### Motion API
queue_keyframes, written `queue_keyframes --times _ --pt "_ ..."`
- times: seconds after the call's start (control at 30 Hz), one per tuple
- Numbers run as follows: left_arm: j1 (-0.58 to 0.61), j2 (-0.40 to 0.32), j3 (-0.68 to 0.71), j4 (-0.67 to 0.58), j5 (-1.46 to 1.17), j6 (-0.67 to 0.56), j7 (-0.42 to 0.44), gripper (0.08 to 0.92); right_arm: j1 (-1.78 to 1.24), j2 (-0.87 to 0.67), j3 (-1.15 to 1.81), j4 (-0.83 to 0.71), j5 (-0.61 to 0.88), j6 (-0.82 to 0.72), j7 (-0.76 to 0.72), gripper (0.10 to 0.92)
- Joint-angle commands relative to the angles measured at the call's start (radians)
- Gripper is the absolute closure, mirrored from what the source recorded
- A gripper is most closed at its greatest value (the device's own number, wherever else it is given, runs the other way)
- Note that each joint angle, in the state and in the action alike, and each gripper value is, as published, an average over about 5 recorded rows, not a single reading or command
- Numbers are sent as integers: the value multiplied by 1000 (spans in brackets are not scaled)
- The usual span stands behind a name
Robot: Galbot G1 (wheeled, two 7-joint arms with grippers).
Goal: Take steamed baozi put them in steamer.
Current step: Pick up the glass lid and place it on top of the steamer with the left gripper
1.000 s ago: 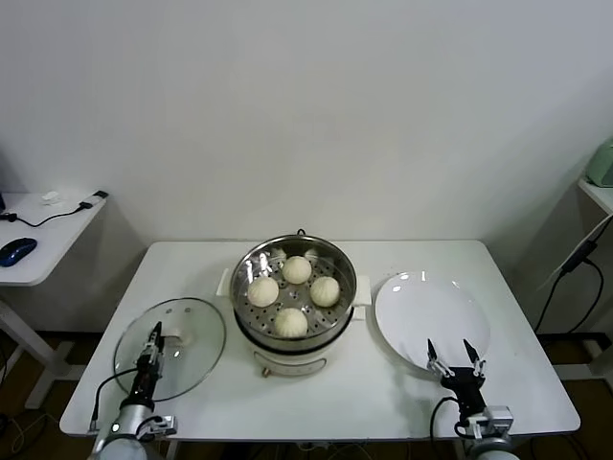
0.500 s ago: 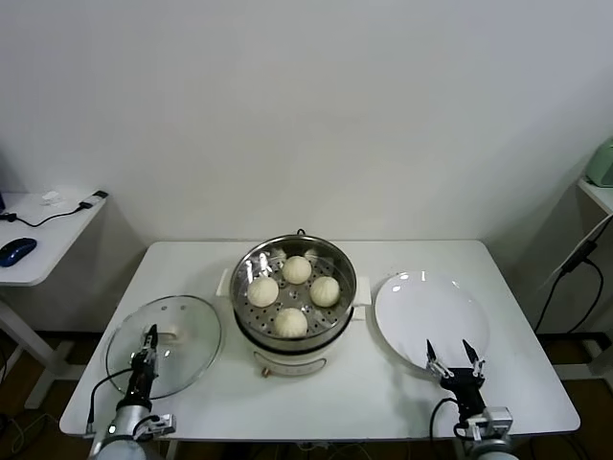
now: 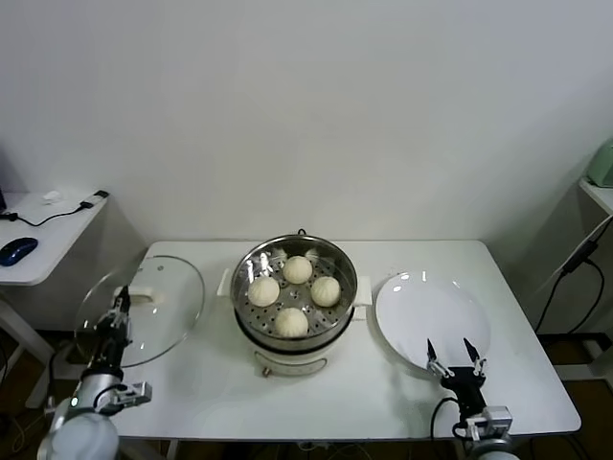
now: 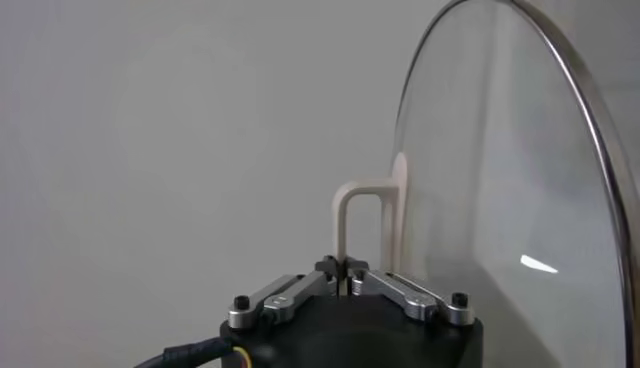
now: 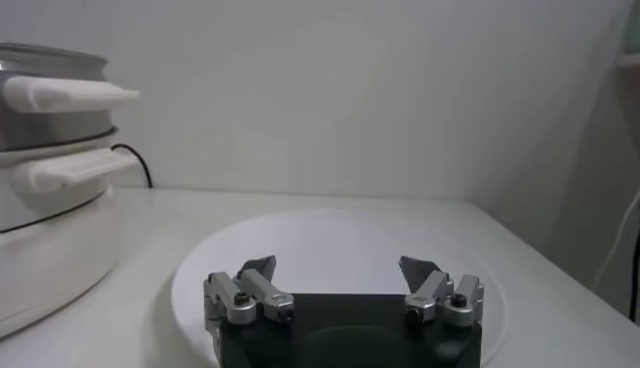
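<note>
Left claw (image 3: 120, 305), clenched on the glass lid's handle (image 4: 362, 222) at lower left, should carry it level over the steamer (image 3: 295, 287) at centre, where four baozi (image 3: 298, 269) sit, while the right claw (image 3: 455, 357) waits released.

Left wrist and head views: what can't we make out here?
- Left gripper: left wrist view shows it shut on the glass lid, but its rim runs off the frame edges.
- Steamer: below the perforated tray is hidden in head view by the tray and the four baozi.
- Right gripper, open over the plate: arm cut off by head view's bottom edge.
- Steamer in right wrist view: cropped by the frame edge.
</note>
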Motion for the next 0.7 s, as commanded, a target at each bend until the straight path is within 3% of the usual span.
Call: queue_keyframes --times 0.03,0.2,0.37,0.7 --pt "-61 57 183 -380 28 345 316 869 -12 -4 3 7 -30 2 2 203" --pt "-151 -7 410 -368 162 469 385 869 -24 -8 5 3 -30 25 -7 203" --pt "-247 -114 597 -334 298 549 452 869 -23 -8 6 -20 -29 54 -12 203" --pt "-354 -274 765 -189 452 580 474 869 -25 -11 6 -74 -10 112 -8 203"
